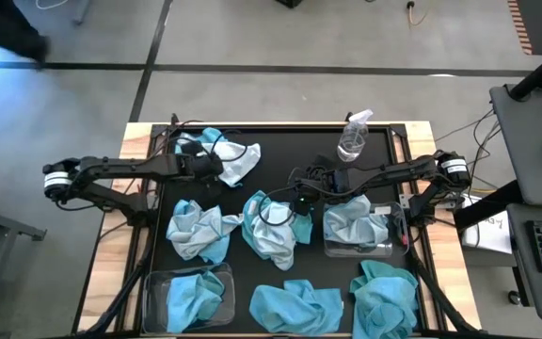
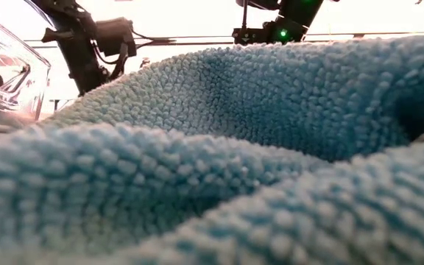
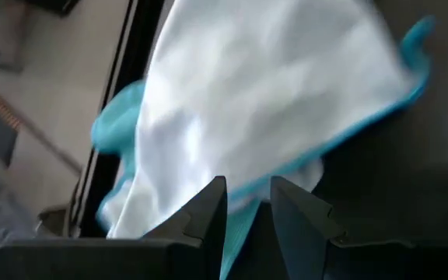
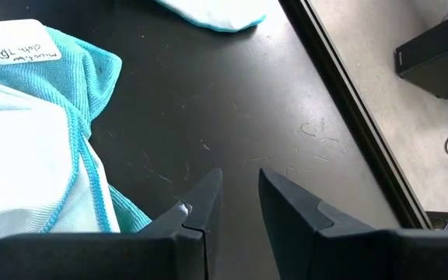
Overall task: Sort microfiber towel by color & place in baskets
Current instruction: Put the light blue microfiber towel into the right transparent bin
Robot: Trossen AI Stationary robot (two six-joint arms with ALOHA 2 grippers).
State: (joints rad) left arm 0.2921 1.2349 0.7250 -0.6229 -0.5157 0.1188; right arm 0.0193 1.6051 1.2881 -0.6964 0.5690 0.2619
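Several microfiber towels lie crumpled on the black table. A pale one with a turquoise hem (image 1: 238,158) (image 3: 263,93) lies at the far left. My left gripper (image 1: 216,168) (image 3: 249,194) hangs just over its near edge, open by a narrow gap with nothing between the fingers. My right gripper (image 1: 294,190) (image 4: 240,187) waits open over bare table at the middle, beside a pale towel (image 4: 29,155). One clear basket (image 1: 395,247) at the right holds a pale towel. Another basket (image 1: 158,311) at the near left holds a turquoise towel.
A clear spray bottle (image 1: 353,137) stands at the far right. Loose towels lie at the middle left (image 1: 196,231), the centre (image 1: 271,231), the near centre (image 1: 299,306) and the near right (image 1: 384,297). A turquoise towel (image 2: 234,147) fills the low view.
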